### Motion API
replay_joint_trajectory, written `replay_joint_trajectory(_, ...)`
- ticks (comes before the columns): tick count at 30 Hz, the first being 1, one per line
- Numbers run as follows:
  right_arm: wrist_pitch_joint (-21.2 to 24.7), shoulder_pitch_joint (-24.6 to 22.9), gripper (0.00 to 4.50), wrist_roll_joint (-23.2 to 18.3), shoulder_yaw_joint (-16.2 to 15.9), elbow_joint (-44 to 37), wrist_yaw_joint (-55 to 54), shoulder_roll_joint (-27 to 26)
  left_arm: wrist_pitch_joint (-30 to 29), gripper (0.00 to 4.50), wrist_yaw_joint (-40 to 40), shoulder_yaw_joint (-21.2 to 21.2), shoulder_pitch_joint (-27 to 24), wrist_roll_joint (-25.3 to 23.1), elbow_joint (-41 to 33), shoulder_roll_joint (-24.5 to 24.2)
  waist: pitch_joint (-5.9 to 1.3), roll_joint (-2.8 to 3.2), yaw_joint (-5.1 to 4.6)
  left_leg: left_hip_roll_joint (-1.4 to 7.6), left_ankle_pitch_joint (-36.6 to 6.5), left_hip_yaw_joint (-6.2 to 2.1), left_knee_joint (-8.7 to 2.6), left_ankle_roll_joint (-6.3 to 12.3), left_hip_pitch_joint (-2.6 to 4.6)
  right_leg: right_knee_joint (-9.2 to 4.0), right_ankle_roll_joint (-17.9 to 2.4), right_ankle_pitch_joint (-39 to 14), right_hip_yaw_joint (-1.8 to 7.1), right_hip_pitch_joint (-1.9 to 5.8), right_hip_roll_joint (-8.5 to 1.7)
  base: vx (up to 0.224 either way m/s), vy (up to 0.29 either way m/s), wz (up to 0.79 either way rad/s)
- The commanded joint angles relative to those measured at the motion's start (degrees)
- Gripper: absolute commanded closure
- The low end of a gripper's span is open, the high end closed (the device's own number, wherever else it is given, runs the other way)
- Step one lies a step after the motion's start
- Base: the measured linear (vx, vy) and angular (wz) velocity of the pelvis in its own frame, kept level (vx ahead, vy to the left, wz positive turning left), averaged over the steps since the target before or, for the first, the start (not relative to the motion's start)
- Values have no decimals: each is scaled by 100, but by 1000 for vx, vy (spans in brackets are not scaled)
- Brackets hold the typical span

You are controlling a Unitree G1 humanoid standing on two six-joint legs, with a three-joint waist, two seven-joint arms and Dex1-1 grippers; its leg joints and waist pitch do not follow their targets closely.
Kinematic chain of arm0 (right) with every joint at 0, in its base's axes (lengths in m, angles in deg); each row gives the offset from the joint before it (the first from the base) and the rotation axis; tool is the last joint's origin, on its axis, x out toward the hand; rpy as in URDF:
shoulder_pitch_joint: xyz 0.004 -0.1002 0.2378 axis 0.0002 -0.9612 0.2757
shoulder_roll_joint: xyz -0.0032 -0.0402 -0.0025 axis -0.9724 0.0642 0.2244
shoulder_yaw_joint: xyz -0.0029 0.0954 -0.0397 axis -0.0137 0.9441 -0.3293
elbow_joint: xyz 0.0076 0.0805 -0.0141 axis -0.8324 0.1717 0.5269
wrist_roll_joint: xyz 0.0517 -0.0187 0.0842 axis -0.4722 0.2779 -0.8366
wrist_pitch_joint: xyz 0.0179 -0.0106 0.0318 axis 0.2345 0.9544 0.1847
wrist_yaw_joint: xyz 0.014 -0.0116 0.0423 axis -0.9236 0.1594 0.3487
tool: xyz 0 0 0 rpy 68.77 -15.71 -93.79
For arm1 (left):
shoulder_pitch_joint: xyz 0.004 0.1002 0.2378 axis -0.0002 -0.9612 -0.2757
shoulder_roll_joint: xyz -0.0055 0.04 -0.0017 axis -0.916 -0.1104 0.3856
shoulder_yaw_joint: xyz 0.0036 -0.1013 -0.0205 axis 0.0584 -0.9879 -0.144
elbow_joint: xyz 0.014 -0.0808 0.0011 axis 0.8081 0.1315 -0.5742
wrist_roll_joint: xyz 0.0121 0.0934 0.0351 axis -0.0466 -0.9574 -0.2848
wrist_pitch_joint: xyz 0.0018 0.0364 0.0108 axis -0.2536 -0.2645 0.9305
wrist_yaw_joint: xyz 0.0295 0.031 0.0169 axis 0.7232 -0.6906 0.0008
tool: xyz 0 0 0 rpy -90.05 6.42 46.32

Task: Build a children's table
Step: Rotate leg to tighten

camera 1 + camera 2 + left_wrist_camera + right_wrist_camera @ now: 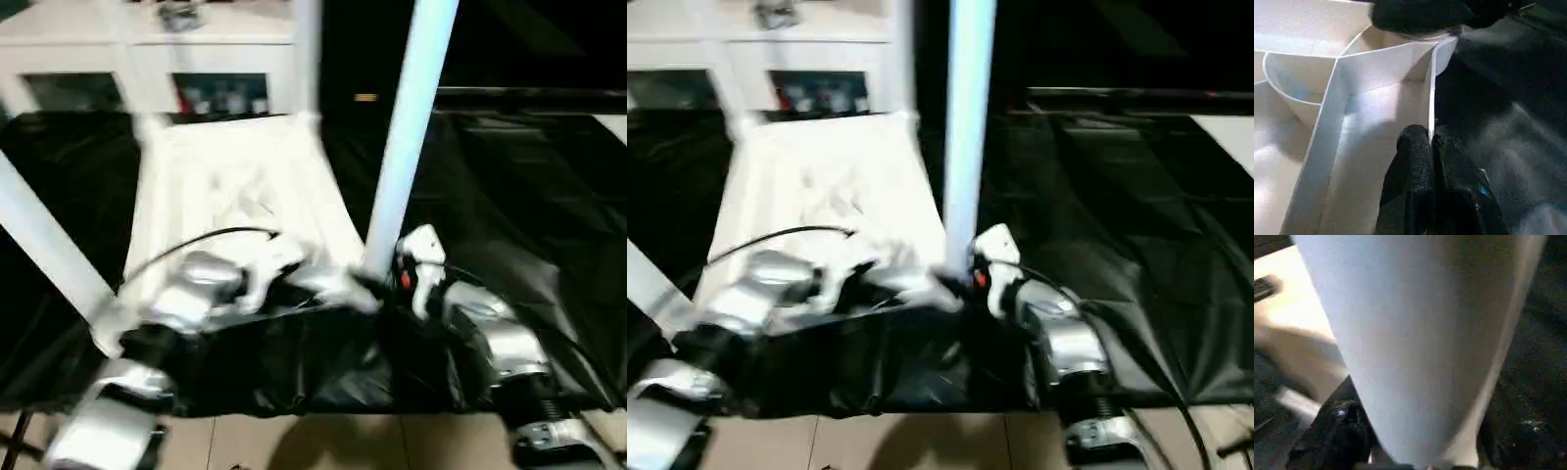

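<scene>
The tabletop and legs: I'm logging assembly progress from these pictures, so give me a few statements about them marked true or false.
1. The tabletop lies with its ribbed underside up on a black sheet. True.
2. The left gripper is shut on the tabletop's side wall. True; one finger sits on each side of it.
3. The near right leg lies flat on the sheet. False; it stands upright at the tabletop's near right corner, with the right gripper at its base.
4. No leg stands at the near left corner. False; a leg rises there, leaning.
5. A white cabinet stands beyond the tabletop. True.
</scene>
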Motion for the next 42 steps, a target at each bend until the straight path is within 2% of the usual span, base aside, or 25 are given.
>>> replay_joint_trajectory(1, 188, 7, 203, 55, -275, 175, -313, -432, -112, 450, -192, 213, -36, 80, -59, 416, -266, -49, -4, 206, -1066, -65, -393, 183, -11, -515, -961, -1753, 333, 244, -439, 0, 0, 0)
replay_joint_trajectory(2, 221, 31, 161, 65, -251, 197, -457, -515, -116, 450, -232, 223, -45, 73, -71, 458, -267, -41, -12, 202, -1035, -63, -393, 202, -17, -518, -953, -1722, 332, 244, -433, 0, 0, 0)
replay_joint_trajectory(3, 206, 44, 155, -23, -228, 180, -452, -635, -130, 450, -278, 222, -50, 70, -77, 511, -270, -24, -21, 206, -1053, -65, -395, 219, -20, -507, -963, -1667, 331, 247, -429, 0, 0, 0)
replay_joint_trajectory(4, 193, 41, 159, -62, -228, 156, -433, -675, -151, 450, -308, 213, -49, 70, -81, 529, -272, -30, -27, 204, -1077, -62, -393, 241, -19, -513, -964, -1642, 331, 247, -428, 0, 0, 0)
replay_joint_trajectory(6, 195, 38, 135, -98, -233, 110, -371, -661, -108, 450, -290, 232, -49, 55, -83, 512, -268, -29, -41, 209, -1115, -69, -401, 279, -25, -511, -983, -1593, 326, 254, -426, 0, 0, 0)
replay_joint_trajectory(10, 63, 64, 100, -6, -373, 77, 9, -357, -8, 450, -63, 235, -93, 75, -148, 336, -265, -19, -64, 217, -1203, -74, -409, 286, -25, -518, -987, -1613, 324, 253, -425, 0, 0, 0)
replay_joint_trajectory(11, 12, 55, 88, -8, -427, 76, 250, -247, 53, 450, 54, 235, -118, 98, -187, 265, -275, -25, -64, 218, -1128, -70, -396, 322, -32, -503, -1026, -1463, 327, 267, -429, 0, 0, 0)
replay_joint_trajectory(12, 11, 55, 88, -8, -428, 76, 253, -246, 53, 450, 55, 235, -118, 98, -188, 264, -275, -25, -64, 218, -1128, -70, -396, 322, -32, -503, -1026, -1463, 327, 267, -429, 0, 0, 0)
replay_joint_trajectory(15, 107, -5, 88, -141, -520, -16, 933, 8, 139, 450, 386, 243, -152, 193, -261, 98, -302, -49, -61, 214, -831, -57, -363, 470, -53, -451, -1158, -998, 331, 296, -432, 0, 0, 0)
replay_joint_trajectory(18, 52, -123, 88, -211, -871, -175, 2150, 529, 307, 450, 950, 282, -160, 292, -291, -185, -310, -65, -48, 216, -672, -45, -333, 656, -62, -407, -1291, -633, 322, 311, -421, 0, 0, 0)
replay_joint_trajectory(20, 15, -147, 88, -279, -992, -244, 2649, 751, 360, 450, 1247, 324, -159, 311, -302, -344, -303, -86, -27, 237, -656, -35, -335, 711, -52, -399, -1329, -639, 315, 304, -418, 0, 0, 0)
replay_joint_trajectory(22, 23, -141, 88, -366, -1061, -297, 3057, 900, 451, 450, 1502, 358, -147, 311, -268, -482, -296, -76, 1, 243, -727, -35, -340, 693, -44, -404, -1329, -771, 309, 299, -421, 0, 0, 0)
replay_joint_trajectory(23, 28, -135, 113, -385, -1082, -308, 3176, 936, 484, 450, 1589, 367, -142, 315, -253, -521, -284, -72, 25, 258, -833, -28, -345, 651, -34, -422, -1306, -953, 316, 281, -424, 0, 0, 0)
replay_joint_trajectory(26, 116, -92, 125, -368, -1221, -309, 3566, 1079, 547, 450, 1805, 398, -86, 278, -130, -631, -283, -95, 71, 263, -853, -30, -356, 578, -20, -423, -1269, -1068, 320, 276, -427, 0, 0, 0)
replay_joint_trajectory(27, 126, -88, 125, -370, -1237, -307, 3602, 1091, 554, 450, 1829, 403, -80, 277, -119, -643, -282, -82, 86, 268, -861, -32, -360, 549, -11, -420, -1263, -1096, 322, 268, -432, 0, 0, 0)
replay_joint_trajectory(30, 181, -61, 153, -391, -1341, -292, 3846, 1177, 608, 450, 1995, 440, -41, 280, -42, -723, -287, -92, 99, 265, -803, -34, -354, 537, -22, -410, -1260, -1017, 326, 275, -438, 0, 0, 0)
replay_joint_trajectory(31, 188, -48, 153, -399, -1467, -289, 4107, 1259, 687, 450, 2141, 461, 0, 283, 40, -787, -295, -99, 121, 257, -743, -33, -348, 531, -22, -407, -1257, -1003, 321, 283, -440, 0, 0, 0)
replay_joint_trajectory(34, 192, -43, 188, -374, -1553, -273, 4258, 1282, 731, 450, 2241, 454, 47, 285, 119, -818, -294, -83, 156, 261, -737, -27, -346, 546, -11, -408, -1254, -1005, 323, 270, -436, 0, 0, 0)
replay_joint_trajectory(40, 302, -33, 213, -445, -1498, -273, 4186, 1168, 682, 450, 2270, 399, 77, 314, 161, -784, -300, -81, 202, 271, -767, -37, -358, 445, -5, -400, -1256, -1023, 324, 279, -448, 0, 0, 0)
replay_joint_trajectory(42, 428, -131, 215, -579, -1343, -384, 3995, 1083, 557, 450, 2156, 353, 41, 367, 101, -715, -301, -82, 198, 270, -753, -38, -358, 446, -7, -395, -1258, -994, 323, 279, -443, 0, 0, 0)
